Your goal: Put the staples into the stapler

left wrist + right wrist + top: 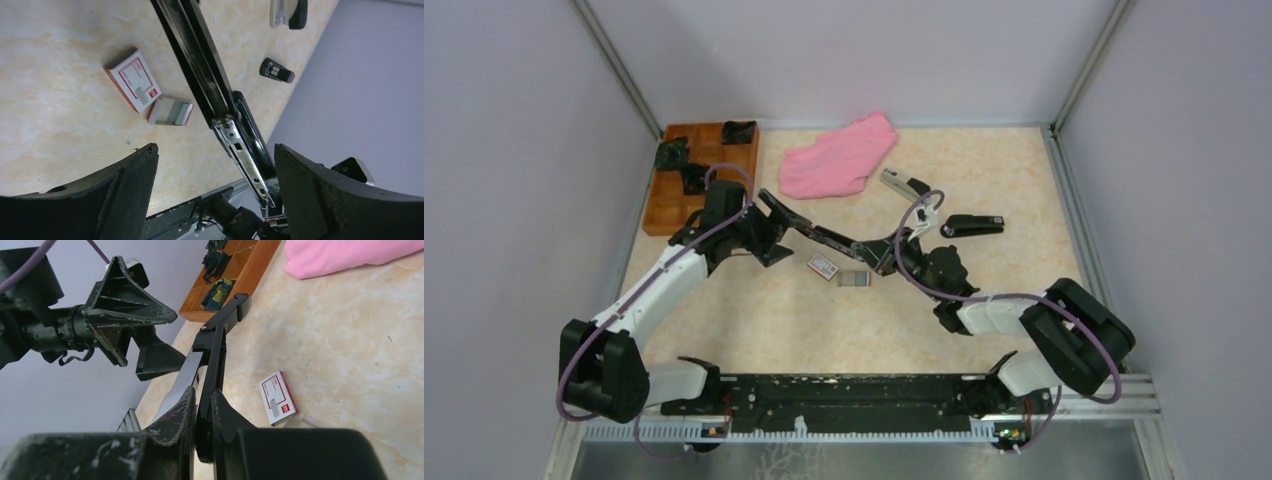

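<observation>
The right hand (202,405) clamps the opened stapler (819,234) above the counter (754,320). The left hand (771,238), fingers apart, hovers at its far end. The staples (854,279) lie just below the right hand, not yet loaded. Likely next, the left hand closes on the stapler's far end.

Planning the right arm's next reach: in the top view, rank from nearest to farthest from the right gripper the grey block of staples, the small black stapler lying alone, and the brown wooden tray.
1. Grey block of staples, just left of the right gripper.
2. Small black stapler, to its right.
3. Brown wooden tray, far-left corner.
</observation>
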Action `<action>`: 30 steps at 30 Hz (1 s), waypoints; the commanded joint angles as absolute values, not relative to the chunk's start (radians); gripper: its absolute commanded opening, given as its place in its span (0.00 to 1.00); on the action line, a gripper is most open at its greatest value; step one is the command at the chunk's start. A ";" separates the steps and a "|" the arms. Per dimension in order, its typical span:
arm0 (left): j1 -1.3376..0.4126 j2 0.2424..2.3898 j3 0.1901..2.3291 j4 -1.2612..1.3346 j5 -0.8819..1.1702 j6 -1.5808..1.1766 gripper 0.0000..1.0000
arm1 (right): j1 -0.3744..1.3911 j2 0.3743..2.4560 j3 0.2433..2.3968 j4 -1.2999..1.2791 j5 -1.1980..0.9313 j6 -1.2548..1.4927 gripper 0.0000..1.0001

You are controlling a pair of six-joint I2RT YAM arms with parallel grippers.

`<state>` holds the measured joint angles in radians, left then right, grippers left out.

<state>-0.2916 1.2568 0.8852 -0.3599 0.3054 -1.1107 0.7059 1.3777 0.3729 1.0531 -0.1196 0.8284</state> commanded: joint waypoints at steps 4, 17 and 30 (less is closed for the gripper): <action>-0.367 1.308 0.878 -0.260 0.328 -1.226 0.83 | 0.778 1.414 0.406 1.311 0.007 0.787 0.00; -0.373 1.374 0.875 -0.223 0.314 -1.239 0.50 | 0.829 1.475 0.412 1.394 0.040 0.758 0.00; -0.374 1.402 0.864 -0.204 0.324 -1.242 0.12 | 0.868 1.532 0.412 1.459 0.039 0.735 0.00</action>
